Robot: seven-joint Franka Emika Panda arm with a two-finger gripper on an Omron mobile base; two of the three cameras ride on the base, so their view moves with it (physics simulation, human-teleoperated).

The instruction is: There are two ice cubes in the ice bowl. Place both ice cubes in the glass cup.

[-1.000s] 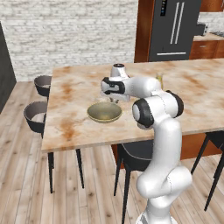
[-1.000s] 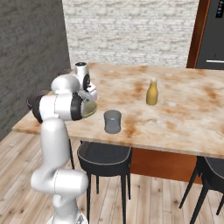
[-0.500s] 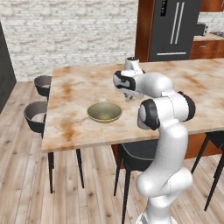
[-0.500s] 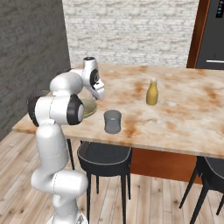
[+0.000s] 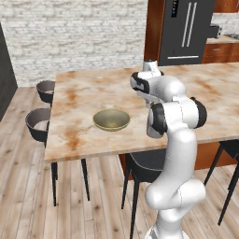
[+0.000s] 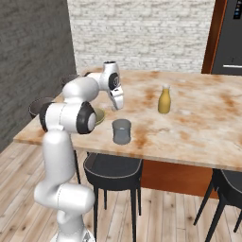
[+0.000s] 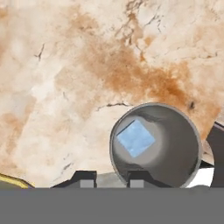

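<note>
**Ice transfer: one cube seen in the tumbler, gripper above the cup**

The setting is a kitchen with a pale brick back wall, wood plank floor and a dark refrigerator. A long marble-patterned table, cream with rust-brown veining, stands on a reddish-brown base with black stools tucked along its near edge.

The wide, shallow olive-yellow ice bowl with tan rim sits near the table's front edge. No cube can be made out inside it from the base views.

The small grey translucent glass cup stands upright on the table, apart from the bowl and close to the front edge. In the hand view the glass cup is seen from above, and one pale-blue translucent ice cube lies on its bottom.

A yellow narrow-necked bottle stands upright further along the table, well apart from the cup.

The white arm's gripper hangs over the table, above and just behind the cup. Its fingertips stand apart, with nothing visible between them.
</note>
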